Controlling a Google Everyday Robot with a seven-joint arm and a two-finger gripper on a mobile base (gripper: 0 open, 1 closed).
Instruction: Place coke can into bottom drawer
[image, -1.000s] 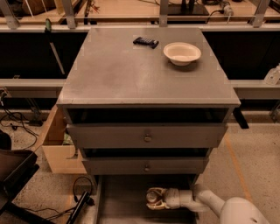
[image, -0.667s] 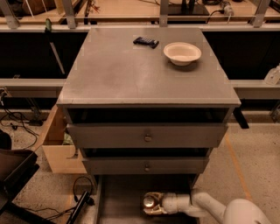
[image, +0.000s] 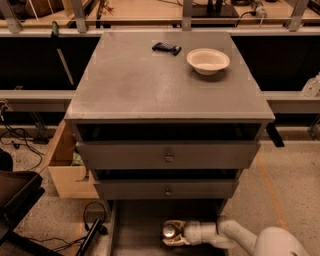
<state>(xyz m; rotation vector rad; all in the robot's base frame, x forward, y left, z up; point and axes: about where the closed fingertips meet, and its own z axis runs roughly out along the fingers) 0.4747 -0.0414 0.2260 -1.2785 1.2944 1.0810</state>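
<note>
One pincer low inside bottom drawer, opening round coke can, silver top facing up.

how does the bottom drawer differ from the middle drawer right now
The bottom drawer is pulled out, its floor showing; the middle drawer shows only its front face. The middle drawer has a round knob in view; the bottom drawer shows none. The gripper, opening round the coke can, is over the bottom drawer's floor, not the middle drawer. Both are grey.
</note>
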